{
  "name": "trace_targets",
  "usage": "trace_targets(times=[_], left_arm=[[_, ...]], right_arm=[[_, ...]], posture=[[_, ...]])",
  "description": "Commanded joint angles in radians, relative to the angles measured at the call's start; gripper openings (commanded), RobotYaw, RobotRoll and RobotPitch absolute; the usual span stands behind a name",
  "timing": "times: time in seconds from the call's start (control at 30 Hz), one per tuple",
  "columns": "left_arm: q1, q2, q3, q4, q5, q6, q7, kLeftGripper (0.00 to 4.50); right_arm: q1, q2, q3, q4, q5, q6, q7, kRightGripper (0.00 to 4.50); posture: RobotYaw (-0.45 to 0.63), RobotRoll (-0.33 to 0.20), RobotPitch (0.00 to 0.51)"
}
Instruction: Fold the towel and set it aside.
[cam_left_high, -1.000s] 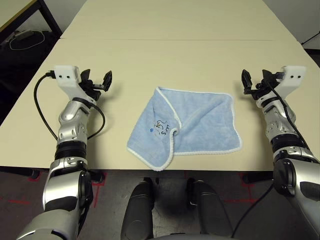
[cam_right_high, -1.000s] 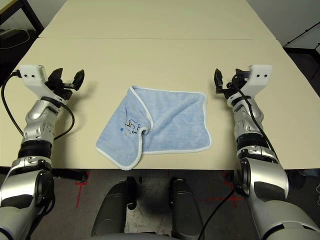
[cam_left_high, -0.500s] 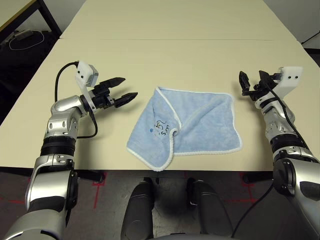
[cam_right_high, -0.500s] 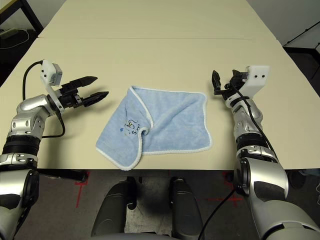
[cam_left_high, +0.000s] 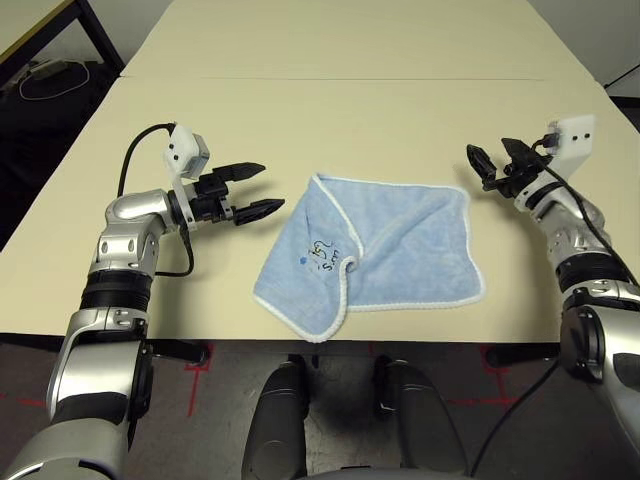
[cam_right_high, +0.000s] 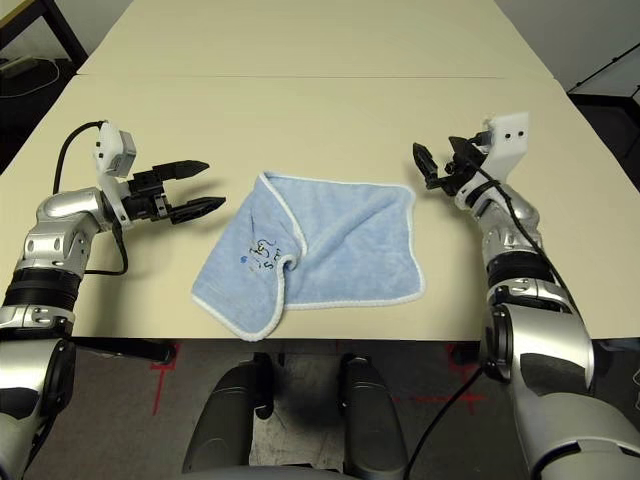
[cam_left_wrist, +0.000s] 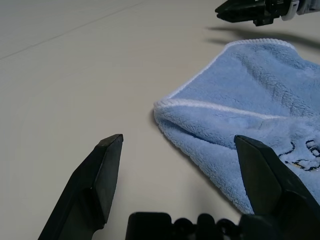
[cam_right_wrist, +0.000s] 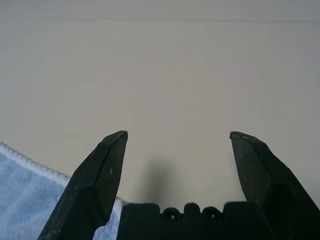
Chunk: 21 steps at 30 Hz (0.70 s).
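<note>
The towel (cam_left_high: 385, 250), light blue with white edging, lies rumpled on the table's front middle. One flap is folded over its left side, with a dark embroidered mark (cam_left_high: 322, 251) showing. My left gripper (cam_left_high: 268, 190) hovers open just left of the towel's far left corner, fingers pointing at it and holding nothing. In the left wrist view that corner (cam_left_wrist: 165, 105) sits a short way ahead of the open fingers (cam_left_wrist: 107, 160). My right gripper (cam_left_high: 480, 165) stands open just beyond the towel's far right corner, empty. The towel's edge (cam_right_wrist: 20, 165) shows beside one finger.
The beige table (cam_left_high: 350, 120) has a seam running across it behind the towel. A second table with a black frame and cables (cam_left_high: 45, 70) stands at the far left. Black cables trail from both wrists.
My left gripper swung from upright to pointing at the towel and moved close to its left corner. My right gripper tilted toward the towel's far right corner. The towel has not moved.
</note>
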Motion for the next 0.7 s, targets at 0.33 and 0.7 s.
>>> trace_targets(times=[0.33, 0.7], left_arm=[[0.034, -0.038, 0.005, -0.057, -0.017, 0.03, 0.038, 4.5], [0.055, -0.031, -0.019, -0.136, -0.053, 0.14, -0.044, 4.5]], right_arm=[[-0.023, -0.068, 0.168, -0.017, -0.126, 0.135, 0.162, 4.46], [0.002, -0.089, 0.205, -0.173, -0.113, 0.391, 0.247, 4.46]], posture=[[-0.02, 0.0, 0.191], [-0.03, 0.0, 0.196]])
